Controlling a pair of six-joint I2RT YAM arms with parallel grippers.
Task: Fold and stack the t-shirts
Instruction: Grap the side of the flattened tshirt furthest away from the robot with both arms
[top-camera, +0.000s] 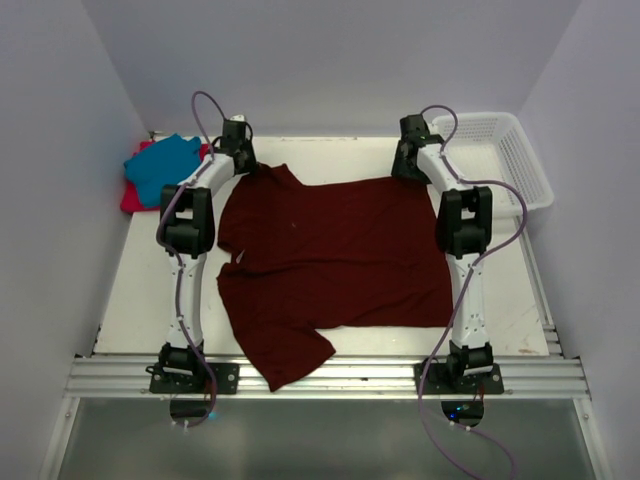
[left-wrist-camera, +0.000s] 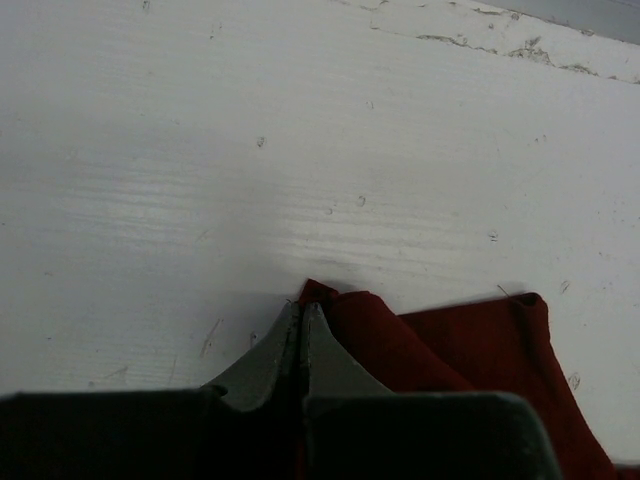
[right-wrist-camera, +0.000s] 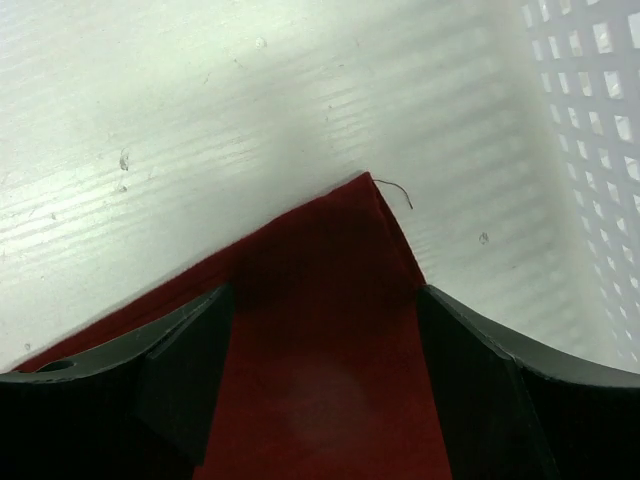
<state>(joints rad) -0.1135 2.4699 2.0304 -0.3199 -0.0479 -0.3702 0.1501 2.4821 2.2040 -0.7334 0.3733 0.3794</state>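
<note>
The dark maroon t-shirt (top-camera: 335, 255) lies spread over the table, one sleeve hanging over the near edge. My left gripper (top-camera: 238, 150) is at its far left corner; in the left wrist view (left-wrist-camera: 300, 308) the jaws are shut on a bunched fold of the maroon cloth (left-wrist-camera: 400, 350). My right gripper (top-camera: 410, 160) is at the far right corner; in the right wrist view (right-wrist-camera: 325, 292) it is open, its fingers either side of the flat maroon corner (right-wrist-camera: 330, 330). The teal blue t-shirt (top-camera: 165, 165) lies on the red-pink t-shirt (top-camera: 133, 192) at the far left.
A white mesh basket (top-camera: 500, 150) stands at the far right, close beside the right gripper; its wall shows in the right wrist view (right-wrist-camera: 590, 150). Walls enclose the table (top-camera: 140, 290) on the left, back and right. A metal rail runs along the near edge.
</note>
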